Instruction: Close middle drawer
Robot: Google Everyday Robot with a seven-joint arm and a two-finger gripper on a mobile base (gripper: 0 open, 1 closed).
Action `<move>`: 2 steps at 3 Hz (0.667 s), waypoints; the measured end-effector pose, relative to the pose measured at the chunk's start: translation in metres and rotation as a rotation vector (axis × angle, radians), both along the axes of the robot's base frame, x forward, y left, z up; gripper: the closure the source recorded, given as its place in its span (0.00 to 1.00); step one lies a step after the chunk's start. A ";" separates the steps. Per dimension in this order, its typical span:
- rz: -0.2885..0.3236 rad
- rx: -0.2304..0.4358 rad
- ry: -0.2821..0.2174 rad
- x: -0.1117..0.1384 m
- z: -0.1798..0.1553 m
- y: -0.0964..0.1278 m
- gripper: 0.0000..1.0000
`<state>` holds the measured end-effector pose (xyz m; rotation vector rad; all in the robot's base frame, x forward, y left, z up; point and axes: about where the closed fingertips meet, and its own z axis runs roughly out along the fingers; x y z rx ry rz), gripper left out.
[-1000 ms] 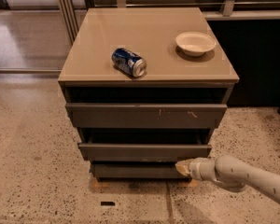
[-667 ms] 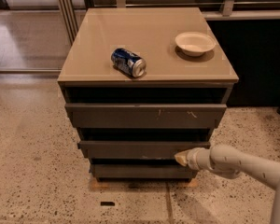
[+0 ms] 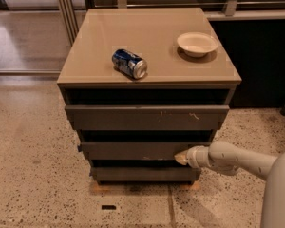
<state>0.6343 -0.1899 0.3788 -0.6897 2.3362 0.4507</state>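
Cream-coloured, the tool point(image 3: 181, 157) is held at the right end of the middle drawer point(image 3: 133, 150), at its front's lower edge; it is clenched. A dark gap is seen above that front, below the scratched top drawer point(image 3: 147, 118). Speckled floor point(image 3: 38, 175) lies open around. On the desk point(image 3: 152, 32), a can point(image 3: 129, 63) and a bowl point(image 3: 197, 43) are set well apart.
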 end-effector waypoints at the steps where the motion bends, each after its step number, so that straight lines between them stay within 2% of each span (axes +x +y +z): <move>1: 0.000 0.000 0.000 -0.002 0.000 0.000 1.00; 2: 0.046 -0.002 0.030 -0.013 -0.001 -0.015 1.00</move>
